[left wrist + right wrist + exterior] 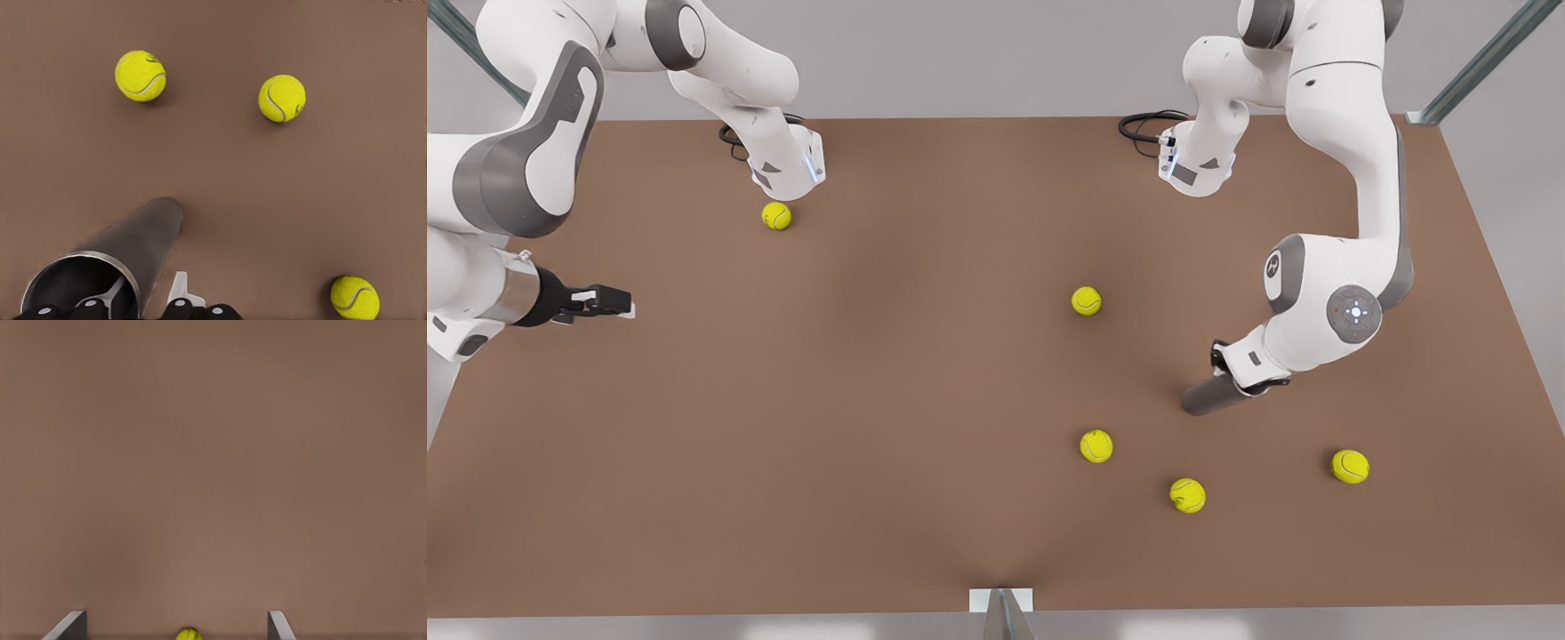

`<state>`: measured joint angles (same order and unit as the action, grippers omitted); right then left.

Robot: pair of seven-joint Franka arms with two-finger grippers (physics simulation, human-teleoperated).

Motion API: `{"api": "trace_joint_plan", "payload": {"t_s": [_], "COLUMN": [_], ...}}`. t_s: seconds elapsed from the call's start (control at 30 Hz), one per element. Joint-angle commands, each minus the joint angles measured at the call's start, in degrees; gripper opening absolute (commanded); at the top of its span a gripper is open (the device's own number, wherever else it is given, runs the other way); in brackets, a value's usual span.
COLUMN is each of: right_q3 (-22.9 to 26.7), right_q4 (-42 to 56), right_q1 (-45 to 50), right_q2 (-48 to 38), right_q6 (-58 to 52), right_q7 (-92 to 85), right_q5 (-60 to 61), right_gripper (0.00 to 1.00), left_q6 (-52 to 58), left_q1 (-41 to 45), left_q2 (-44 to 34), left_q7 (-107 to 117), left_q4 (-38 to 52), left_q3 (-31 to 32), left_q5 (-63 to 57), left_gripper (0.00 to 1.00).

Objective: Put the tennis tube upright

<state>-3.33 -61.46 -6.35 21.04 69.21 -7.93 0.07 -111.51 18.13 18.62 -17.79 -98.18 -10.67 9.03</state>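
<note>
Fingers of the left gripper [143,300] pinched the rim of the tennis tube [127,257] — one finger [112,293] reached inside the open mouth, the other [180,290] pressed on the outer wall. From the front, that gripper [1232,373] sat at the front view's right, with the tube [1209,397] jutting out of it, tilted, its far end low over the brown desk [925,391] or touching it; I could not tell which. The tube was grey and dull, slim, with a bright rim at the held end.

The right gripper [624,307] waited well apart at the front view's left edge, held level above the desk. Its wrist camera showed its two fingers [72,627] spread wide with nothing between them but bare desk [213,467] and the top of one tennis ball [189,634].

The left wrist camera looked down the tube's hollow inside — something the front view did not give — and caught three tennis balls [141,75] on the desk beyond it. The front view took in five balls in all: one near the base of the arm at its left [776,216], one near the middle [1086,300], and three scattered below the tube [1096,445].

The desk was a plain brown board, set against pale grey walls, with metal struts [1476,62] at the far corners and a small bracket [1001,600] at the near edge.
</note>
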Motion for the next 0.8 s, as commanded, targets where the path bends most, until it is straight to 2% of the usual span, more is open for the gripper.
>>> {"api": "trace_joint_plan", "payload": {"t_s": [0.0,0.6,0.67,0.77], "right_q3": [0.0,0.0,0.0,0.0], "right_q4": [0.0,0.0,0.0,0.0], "right_q1": [0.1,0.0,0.0,0.1], "right_q2": [-0.1,0.0,0.0,0.0], "right_q6": [0.0,0.0,0.0,0.0], "right_q7": [0.0,0.4,0.4,0.5], "right_q5": [0.0,0.0,0.0,0.0], "right_gripper": [1.00,1.00,1.00,1.00], "left_q6": [-0.3,2.5,2.5,2.7], "left_q1": [0.0,0.3,0.2,0.0], "left_q2": [0.1,-3.5,-4.4,-6.1], "left_q7": [9.9,11.0,11.1,11.1], "left_q4": [0.0,0.1,0.1,0.1], "left_q3": [0.0,0.2,0.1,0.1], "left_q5": [-1.6,-1.7,-1.7,-1.6], "left_gripper": [0.88,0.92,1.00,1.00]}}
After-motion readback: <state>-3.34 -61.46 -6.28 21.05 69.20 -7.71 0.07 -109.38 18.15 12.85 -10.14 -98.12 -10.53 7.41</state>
